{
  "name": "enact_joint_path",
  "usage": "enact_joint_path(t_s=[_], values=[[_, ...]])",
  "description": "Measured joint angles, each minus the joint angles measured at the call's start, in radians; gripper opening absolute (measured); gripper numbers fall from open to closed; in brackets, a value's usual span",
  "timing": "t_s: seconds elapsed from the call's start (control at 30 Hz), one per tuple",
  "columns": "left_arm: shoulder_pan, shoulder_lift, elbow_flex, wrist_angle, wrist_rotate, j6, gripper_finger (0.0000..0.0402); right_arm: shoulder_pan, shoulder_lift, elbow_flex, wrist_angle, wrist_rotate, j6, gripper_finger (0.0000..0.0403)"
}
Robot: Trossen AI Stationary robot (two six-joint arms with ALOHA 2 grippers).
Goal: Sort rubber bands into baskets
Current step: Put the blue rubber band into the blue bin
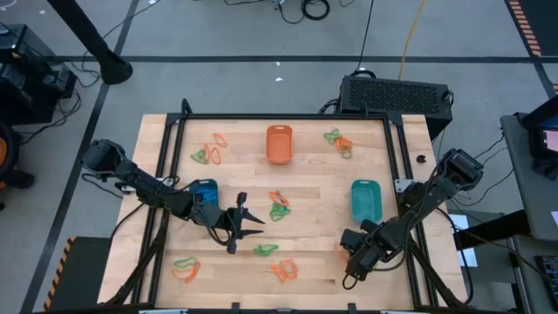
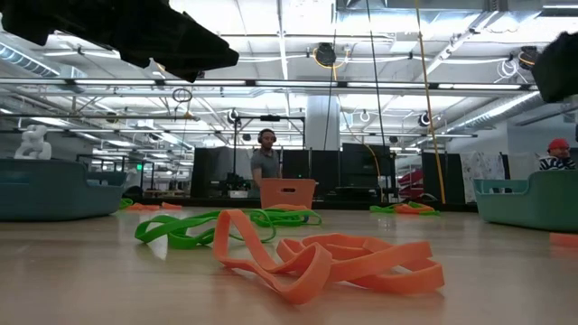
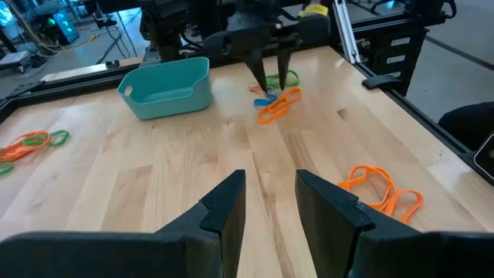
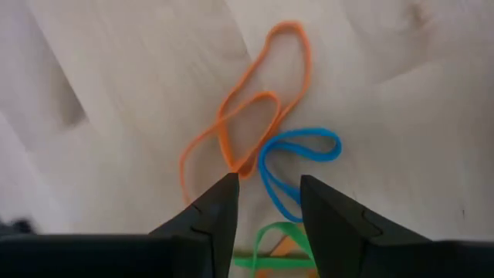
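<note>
Right gripper hovers jaws apart over a blue band.
Left gripper waits, narrowly parted; straddle only blue, avoiding the touching orange band.

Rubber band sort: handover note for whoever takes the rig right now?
Left gripper: jaws open, empty, over the table's middle beside the blue basket.
Right gripper: jaws open, low over an orange band and a blue band near the front right; nothing gripped.
Orange basket sits at the back centre, teal basket on the right.
Done: no sorted bands visible.
Left: the clusters of mixed bands scattered around the table.
</note>
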Motion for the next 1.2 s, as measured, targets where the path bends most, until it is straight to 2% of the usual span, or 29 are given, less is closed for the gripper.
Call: enact_joint_path(t_s=[0.23,0.4,0.5,0.63,0.73,0.83,0.93,1.03,1.2], values=[[0.000,0.000,0.000,0.000,0.000,-0.009,0.0123,0.015,0.078,0.004,0.000,0.001,-0.200,0.0132],[0.000,0.000,0.000,0.000,0.000,-0.009,0.0123,0.014,0.095,0.006,-0.016,0.001,-0.259,0.0123],[0.000,0.000,0.000,0.000,0.000,-0.009,0.0123,0.014,0.085,0.005,-0.020,-0.004,-0.269,0.0090],[0.000,0.000,0.000,0.000,0.000,-0.009,0.0123,0.011,0.056,-0.001,-0.042,-0.011,-0.273,0.0017],[0.000,0.000,0.000,0.000,0.000,-0.009,0.0123,0.002,0.031,0.014,-0.089,0.004,-0.254,0.0008],[0.000,0.000,0.000,0.001,0.000,-0.010,0.0123,-0.009,0.022,0.053,-0.166,0.045,-0.245,0.0003],[0.000,0.001,0.000,0.029,0.000,-0.015,0.0123,-0.025,0.021,0.107,-0.204,0.130,-0.270,0.0002],[0.005,0.040,0.000,0.157,0.001,-0.051,0.0123,-0.046,0.020,0.154,-0.194,0.230,-0.310,0.0001],[0.061,0.163,0.008,0.399,0.018,-0.288,0.0123,-0.092,0.020,0.202,-0.043,0.368,-0.421,0.0001]])
